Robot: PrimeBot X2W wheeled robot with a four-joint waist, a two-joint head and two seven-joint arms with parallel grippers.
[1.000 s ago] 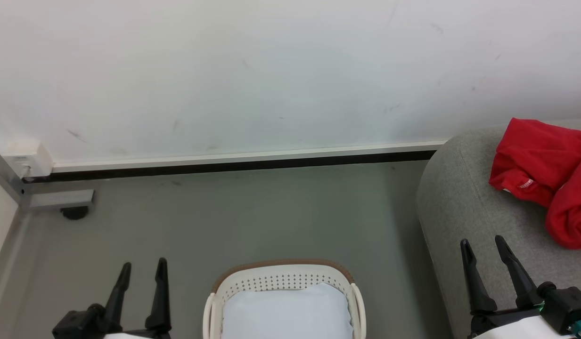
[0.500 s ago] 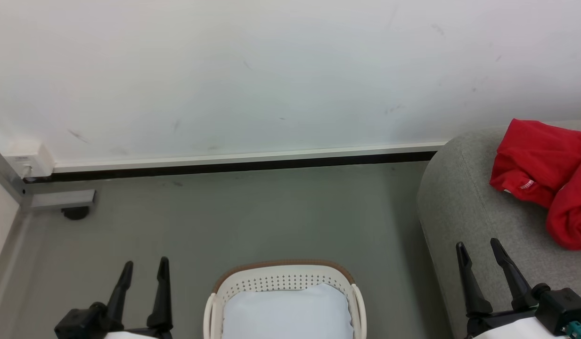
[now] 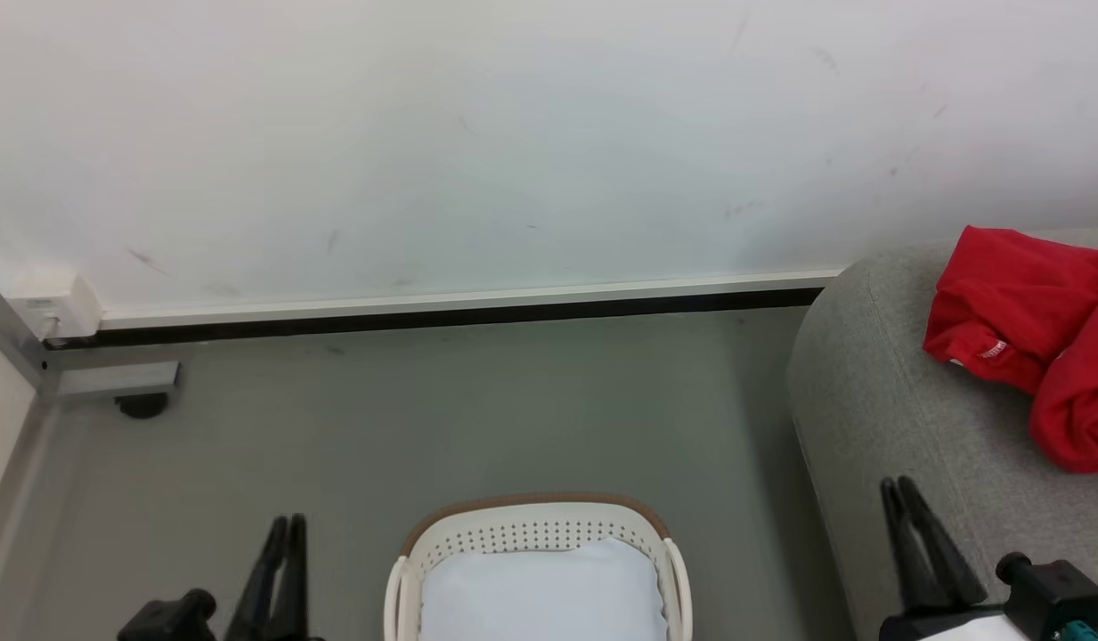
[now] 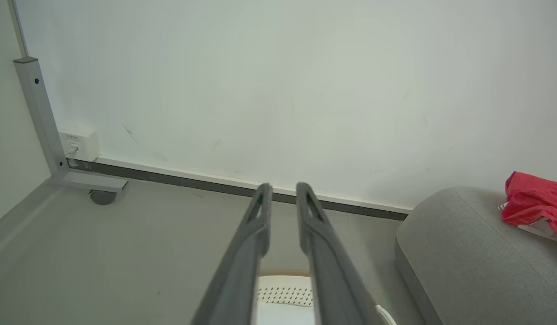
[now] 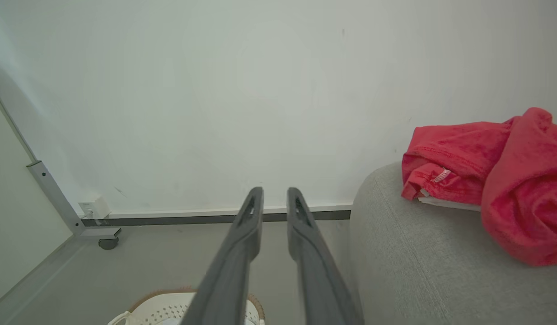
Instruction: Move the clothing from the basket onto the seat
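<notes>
Two-gripper update, starting with the room: looking down at bare grey floor (image 3: pixel 477 409) running up to a scuffed white wall (image 3: pixel 513 133) with a white-and-dark baseboard (image 3: pixel 459 303). Spotted a small white socket box (image 3: pixel 54 303) in the left corner, beside a grey metal frame post (image 4: pixel 36 113) on a black caster (image 3: pixel 141 405). Found the clothing (image 3: pixel 1029 329) piled on the light-grey seat (image 3: pixel 878 401) at the right, up near the wall, bunched together and touching, white edge peeking out underneath in the right wrist view. Can't tell which piece is the jersey. Found the basket (image 3: pixel 531 500) on the floor at bottom centre, well apart from the clothing, just left of the seat, showing its pale liner (image 3: pixel 544 592). Then the left gripper (image 3: pixel 284 525), low at bottom left: fingers partly open, pointing up toward the wall, clutching nothing. Same for the right gripper (image 3: pixel 898 488) at bottom right, against the seat's flank, partly open on empty air, a clear gap in the wrist views.
</notes>
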